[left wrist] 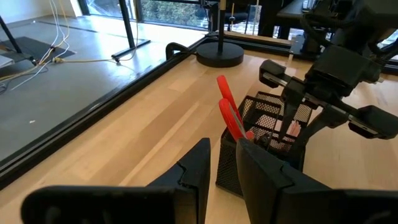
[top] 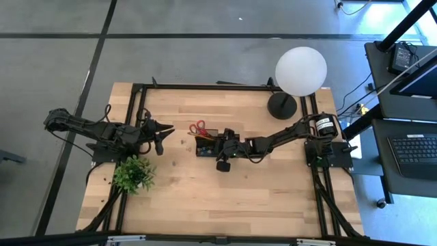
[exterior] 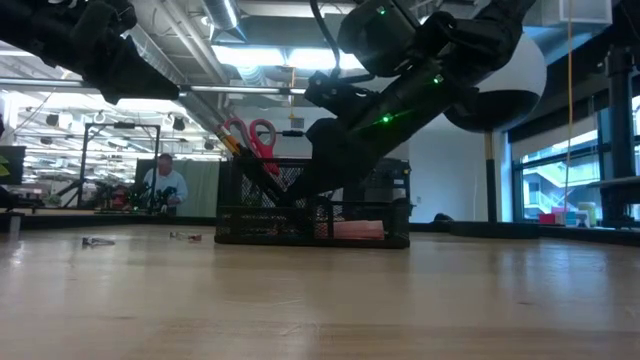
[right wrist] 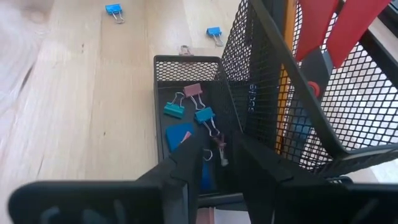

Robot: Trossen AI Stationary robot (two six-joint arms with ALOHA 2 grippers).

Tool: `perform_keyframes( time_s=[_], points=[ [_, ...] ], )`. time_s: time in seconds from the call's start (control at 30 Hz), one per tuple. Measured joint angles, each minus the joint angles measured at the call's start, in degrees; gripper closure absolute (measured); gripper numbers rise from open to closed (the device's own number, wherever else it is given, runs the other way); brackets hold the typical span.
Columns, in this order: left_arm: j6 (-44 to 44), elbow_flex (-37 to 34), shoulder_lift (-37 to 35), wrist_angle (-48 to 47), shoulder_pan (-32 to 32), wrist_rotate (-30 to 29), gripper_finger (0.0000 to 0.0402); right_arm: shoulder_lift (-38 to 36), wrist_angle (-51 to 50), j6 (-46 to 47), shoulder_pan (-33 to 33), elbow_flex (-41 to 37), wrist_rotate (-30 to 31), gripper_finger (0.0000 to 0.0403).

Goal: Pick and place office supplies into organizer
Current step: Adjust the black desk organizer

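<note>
1. Two blue binder clips [right wrist: 113,9] lie on the table [top: 273,205], beyond the organizer [right wrist: 186,112]; several clips [right wrist: 198,111] are already in its low tray.
2. Your right gripper [right wrist: 214,168] hangs just above that tray, fingers a narrow gap apart, nothing visibly between them. Lift it straight up before you go to the next clip, so that you do not catch the mesh wall.
3. Scissors [top: 198,128] and pencils stand in the tall compartment; keep away from the handles.
4. Left gripper [top: 158,143] waits beside the organizer, narrow and empty.
5. Lamp [top: 300,70] and plant [top: 133,174] stand well apart.
</note>
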Motion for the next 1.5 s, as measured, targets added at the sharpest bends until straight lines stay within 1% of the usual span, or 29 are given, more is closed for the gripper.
perform_keyframes(
  time_s=[0.27, 0.37, 0.43, 0.5, 0.6, 0.67, 0.77, 0.93, 1.03, 1.1, 1.23, 1.33, 1.4, 1.5],
  points=[
    [0.0, 0.0, -0.02, 0.0, 0.0, 0.0, 0.0329, -0.12, -0.03, 0.32, 0.0, 0.02, 0.0, 0.0308],
    [0.02, 0.0, 0.0, 0.02, -0.02, 0.02, 0.0329, -1.36, -1.01, 2.77, 0.0, 0.04, -0.08, 0.0308],
    [0.0, 0.0, -0.02, 0.01, 0.0, 0.18, 0.0329, -3.28, -3.7, 4.7, -0.02, 0.06, -1.45, 0.0308],
    [0.3, 0.0, -0.02, 0.04, 0.0, 0.76, 0.0329, -5.7, -6.6, 6.33, -0.04, 0.09, -2.82, 0.0308],
    [2.8, 0.0, -0.02, 0.04, 0.0, 1.86, 0.0329, -10.32, -10.73, 7.22, -0.04, 0.09, -3.26, 0.0308],
    [4.18, 0.0, -0.02, 0.03, -0.02, 2.83, 0.0328, -13.95, -15.33, 7.36, -0.04, 0.11, -3.43, 0.0308],
    [3.55, 0.0, -0.02, 0.07, -0.01, 5.15, 0.032, -19.56, -21.29, 8.64, -0.04, -0.48, -3.45, 0.0308],
    [1.1, 0.07, 1.37, -0.11, 0.55, 8.35, 0.0282, -31.22, -20.99, 7.68, -0.12, -6.36, -3.42, 0.0308],
    [1.07, 0.07, 3.77, -0.15, 2.06, 9.5, 0.0257, -38.35, -18.95, 7.75, -0.49, -12.82, -3.44, 0.0308],
    [0.84, 0.09, 5.85, -0.25, 3.54, 10.64, 0.0245, -42.97, -15.45, 7.78, -1.08, -17.45, -3.43, 0.0308],
    [-0.41, 0.09, 11.26, -0.33, 6.86, 15.58, 0.0236, -49.85, -9.87, 7.45, -2.27, -24.76, -4.24, 0.0308],
    [-0.17, 0.33, 16.37, -1.25, 8.7, 19.91, 0.0239, -53.1, -6.61, 7.63, -3.29, -27.76, -4.42, 0.0308],
    [-0.86, 1.91, 19.88, -5.22, 9.88, 22.5, 0.0243, -54.28, -6.32, 7.44, -3.96, -28.46, -4.37, 0.0308],
    [-1.81, 5.44, 25.7, -11.73, 11.46, 23.29, 0.0245, -54.8, -6.26, 5.7, -5.12, -28.5, -4.36, 0.0308]
  ],
)
